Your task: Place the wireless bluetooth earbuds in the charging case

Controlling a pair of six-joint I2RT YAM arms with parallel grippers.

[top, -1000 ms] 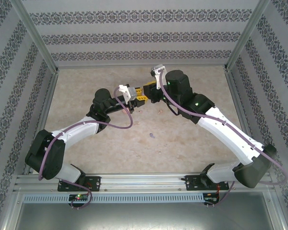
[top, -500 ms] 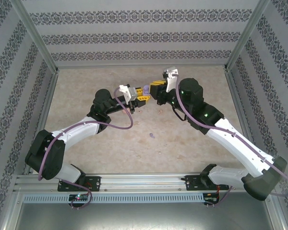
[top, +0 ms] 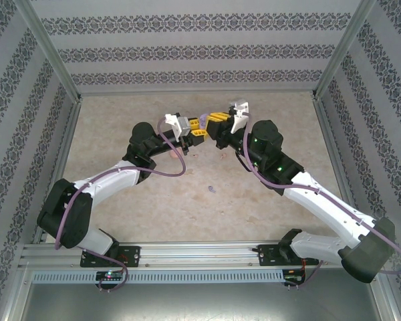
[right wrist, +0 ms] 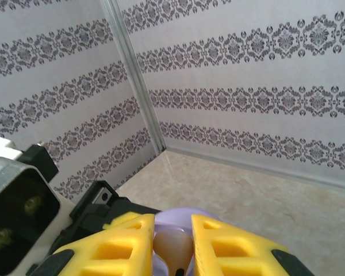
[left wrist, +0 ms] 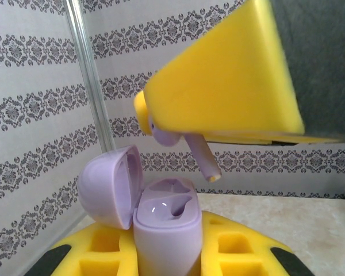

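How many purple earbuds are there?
2. One purple earbud is pinched in the right tool above the open case; the loose earbud lies on the table. Others may be hidden.

Lilac charging case (left wrist: 164,241): smooth glossy plastic, highlights on the open lid and inner wells. Lilac earbud (left wrist: 202,156): smooth plastic, softer sheen. Left gripper (top: 199,128) and right gripper (right wrist: 172,247): yellow plastic fingers, matt, faintly grainy. Table (top: 154,194): beige, mottled, matt, stone-like top. Walls (right wrist: 247,57): matt patterned covering. Frame post (left wrist: 89,80): smooth, bright metal.
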